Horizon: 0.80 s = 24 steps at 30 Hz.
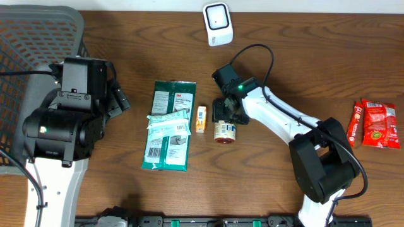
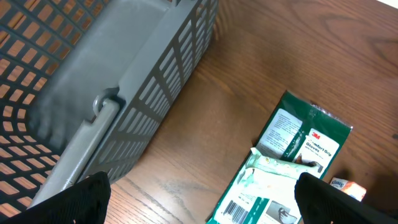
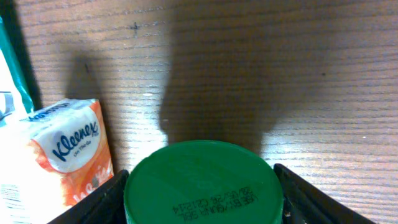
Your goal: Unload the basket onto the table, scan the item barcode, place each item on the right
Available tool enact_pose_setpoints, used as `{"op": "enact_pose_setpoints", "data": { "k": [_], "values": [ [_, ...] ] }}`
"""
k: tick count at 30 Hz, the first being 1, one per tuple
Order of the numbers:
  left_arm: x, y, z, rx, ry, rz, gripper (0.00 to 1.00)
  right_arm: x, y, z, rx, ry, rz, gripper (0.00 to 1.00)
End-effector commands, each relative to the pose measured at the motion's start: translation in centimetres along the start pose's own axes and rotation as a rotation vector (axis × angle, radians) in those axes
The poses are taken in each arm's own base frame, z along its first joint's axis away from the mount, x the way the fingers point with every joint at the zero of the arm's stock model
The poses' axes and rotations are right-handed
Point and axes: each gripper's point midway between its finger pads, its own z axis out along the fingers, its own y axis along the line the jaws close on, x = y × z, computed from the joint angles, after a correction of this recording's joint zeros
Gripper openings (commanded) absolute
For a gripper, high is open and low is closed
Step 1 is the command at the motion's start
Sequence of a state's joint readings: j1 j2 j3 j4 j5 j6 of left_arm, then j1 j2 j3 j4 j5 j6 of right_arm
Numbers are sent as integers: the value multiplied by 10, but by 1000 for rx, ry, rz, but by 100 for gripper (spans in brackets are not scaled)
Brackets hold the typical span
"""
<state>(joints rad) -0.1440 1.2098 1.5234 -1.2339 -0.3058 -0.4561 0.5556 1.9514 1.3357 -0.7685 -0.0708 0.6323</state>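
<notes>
At the far left we saw a grey mesh basket (image 1: 38,38) on the wooden table (image 1: 303,63), with the left arm standing just beside it. The left gripper (image 2: 202,196) hung above the table with its jaws spread wide. Its dark fingers (image 2: 81,199) sat at the two lower corners of the wrist view, with nothing between them.

Next came a green 3M package (image 1: 169,126), lying flat with a white barcode label near its close end. Just to its right lay a small orange Kleenex pack (image 1: 201,119), a little apart from it.

Beside the Kleenex pack was the jar (image 1: 224,131), near the middle of the table. It appeared to lie on its side, with its paper label up and its lid pointing toward the far edge. The right gripper (image 3: 202,196) had its jaws on either side of the green lid (image 3: 202,180), which carried a printed date code. Each finger (image 3: 99,202) stood close against the lid's rim, but we could not tell whether they pressed on it or only flanked it.

The white scanner (image 1: 218,24) stood upright at the far edge, well apart from the jar. Two red packets (image 1: 374,125) lay near the right edge.
</notes>
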Motion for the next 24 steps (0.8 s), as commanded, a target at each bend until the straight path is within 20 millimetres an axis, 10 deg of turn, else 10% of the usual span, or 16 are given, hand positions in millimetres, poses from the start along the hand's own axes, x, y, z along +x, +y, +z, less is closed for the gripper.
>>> {"op": "enact_pose_setpoints", "data": {
  "k": [1,15,24],
  "values": [
    [-3,4,-2,-17,-12,-7,95,1,-1,-3,11,-4,-9,65],
    [-3,4,-2,-17,-11,-7,95,-22,0,-71,-66,-152,-127,54],
    [-3,4,-2,-17,-12,-7,95,-8,-10,-69,-29,-107,-154,57]
  ]
}}
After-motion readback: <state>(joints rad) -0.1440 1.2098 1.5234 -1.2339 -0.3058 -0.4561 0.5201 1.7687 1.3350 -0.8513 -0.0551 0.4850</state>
